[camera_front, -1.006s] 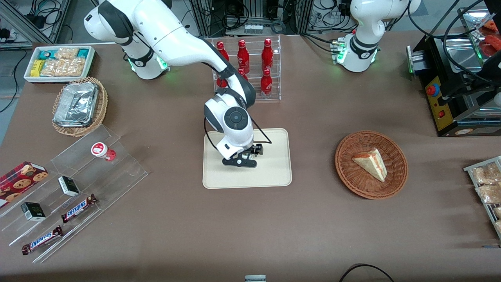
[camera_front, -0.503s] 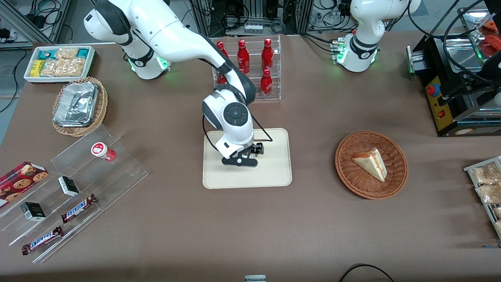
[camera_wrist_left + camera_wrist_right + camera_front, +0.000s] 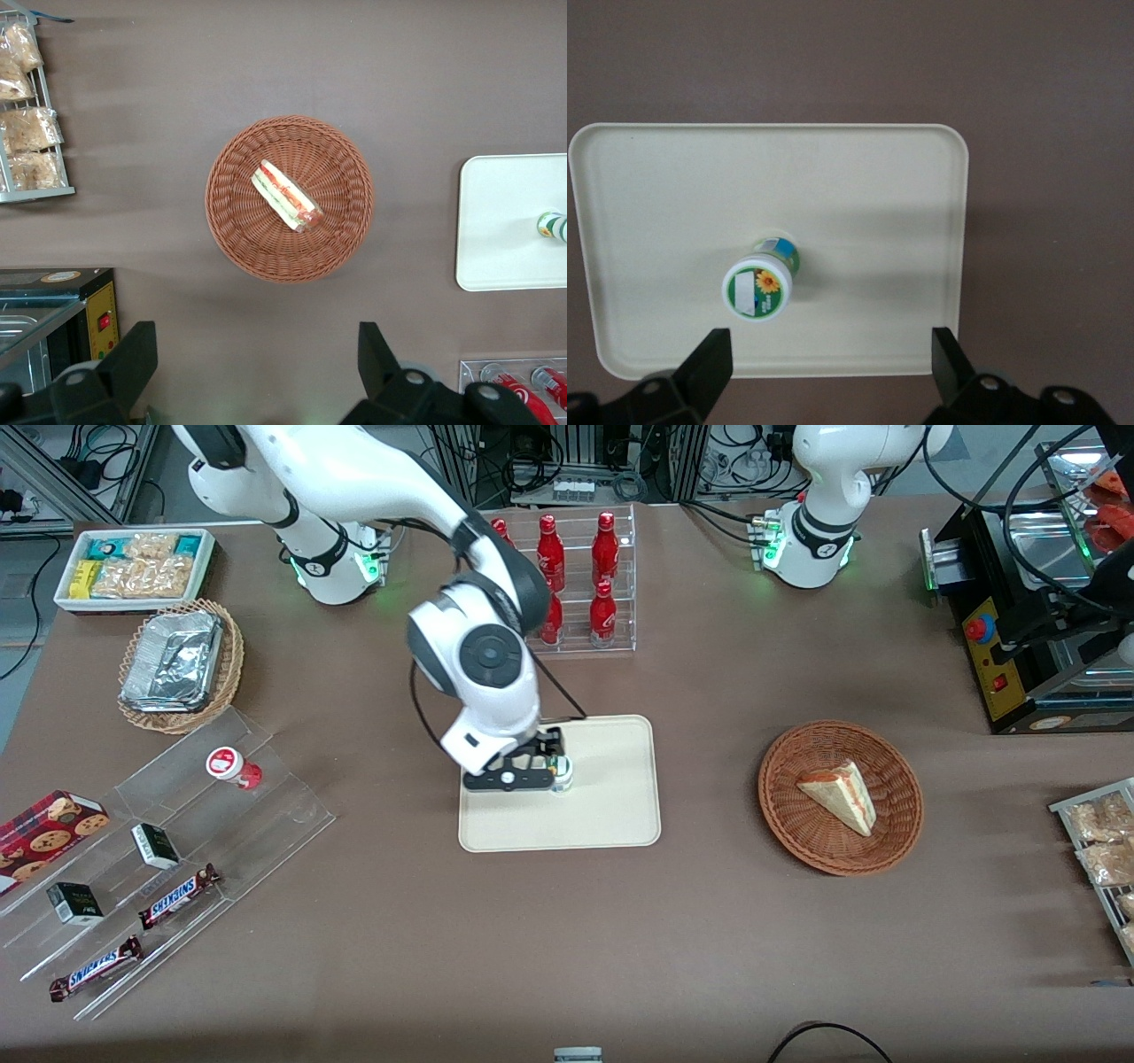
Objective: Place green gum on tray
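A brown counter [image 3: 567,921] carries everything, with cables and metal frames at its edge farthest from the front camera. Toward the working arm's end stand a white bin of snack packets [image 3: 135,567], a wicker basket holding a foil tray [image 3: 177,666], and a clear stepped stand [image 3: 168,850] with a red-lidded bottle [image 3: 232,766], small dark boxes and two chocolate bars on it; a cookie box [image 3: 49,828] lies just beside the stand. Near the middle sits a cream tray [image 3: 611,815], and farther from the front camera than the tray is a clear rack of red bottles [image 3: 580,576]. Toward the parked arm's end are a round wicker basket [image 3: 840,797] holding a wedge of sandwich [image 3: 837,793], a black machine [image 3: 1036,620], and a wire rack of snack bags [image 3: 1103,850].

The right arm reaches from its base over the counter, bent at the elbow, its wrist pointing straight down above the tray's edge nearer the working arm. The gripper [image 3: 833,359] hangs above the tray with its fingers [image 3: 713,359] spread wide and holding nothing.

The green gum [image 3: 759,285] stands upright on the tray, its green-and-white lid facing up. In the right wrist view it lies below the gripper, apart from both fingers and closer to one of them. In the front view the gum [image 3: 561,772] shows just beside the gripper's black body.
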Controlling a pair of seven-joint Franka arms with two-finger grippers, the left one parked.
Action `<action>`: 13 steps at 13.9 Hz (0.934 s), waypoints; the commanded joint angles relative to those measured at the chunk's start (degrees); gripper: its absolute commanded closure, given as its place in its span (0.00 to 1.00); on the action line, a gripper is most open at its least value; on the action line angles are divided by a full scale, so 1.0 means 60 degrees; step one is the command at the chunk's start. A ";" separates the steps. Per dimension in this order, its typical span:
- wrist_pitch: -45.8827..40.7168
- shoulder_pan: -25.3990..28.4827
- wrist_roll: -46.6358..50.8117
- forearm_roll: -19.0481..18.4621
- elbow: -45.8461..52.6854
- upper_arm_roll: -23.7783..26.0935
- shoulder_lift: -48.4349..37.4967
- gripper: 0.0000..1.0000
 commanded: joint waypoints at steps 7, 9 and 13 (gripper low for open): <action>-0.1738 -0.1339 -0.2281 0.0001 -0.0075 0.0076 -0.1318 0.00; -0.2015 -0.1762 -0.2459 -0.0013 -0.0221 0.0076 -0.1654 0.00; -0.2367 -0.3168 -0.3279 0.0001 -0.0587 0.0208 -0.2256 0.00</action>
